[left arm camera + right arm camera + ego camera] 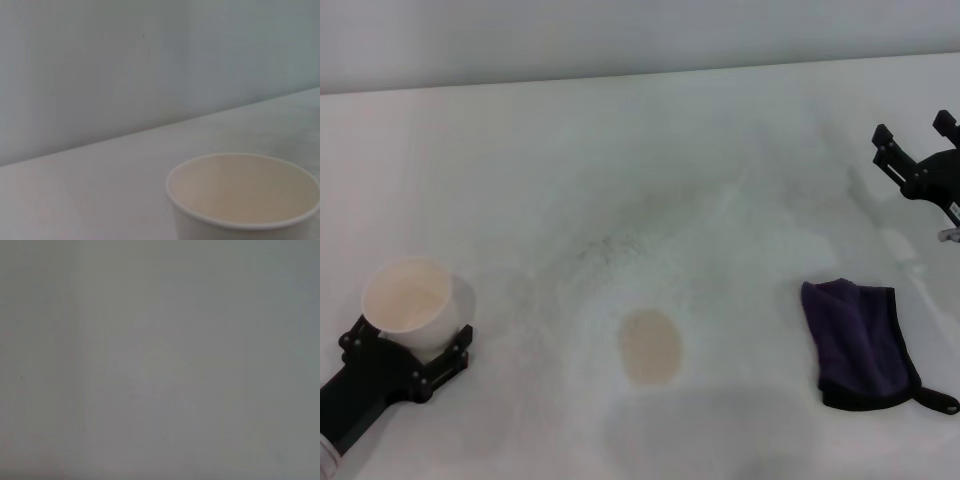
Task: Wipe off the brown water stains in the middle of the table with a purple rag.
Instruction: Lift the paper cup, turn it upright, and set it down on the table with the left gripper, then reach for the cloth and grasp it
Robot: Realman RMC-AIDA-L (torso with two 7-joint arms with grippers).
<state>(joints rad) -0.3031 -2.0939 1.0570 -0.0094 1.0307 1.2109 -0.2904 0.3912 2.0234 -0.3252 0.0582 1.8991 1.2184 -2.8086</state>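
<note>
At worktop (pixel 620 150) centre, brown water stains (pixel 650 346) untouched, wipe not started. Purple rag (pixel 861 344) lies flat at 3 o'clock of stain, not picked up. Right gripper (pixel 917 137) near rag's 1 o'clock, jaws wide, empty. Left gripper (pixel 408 345) at 9 o'clock, jaws opening around white cup (pixel 412 303).

Black right gripper (pixel 917 151) cut off by the head view's right edge, black left gripper (pixel 405 362) running out at the lower left corner, white paper cup (pixel 244 197) cropped below in the left wrist view, right wrist view a featureless grey blur.
</note>
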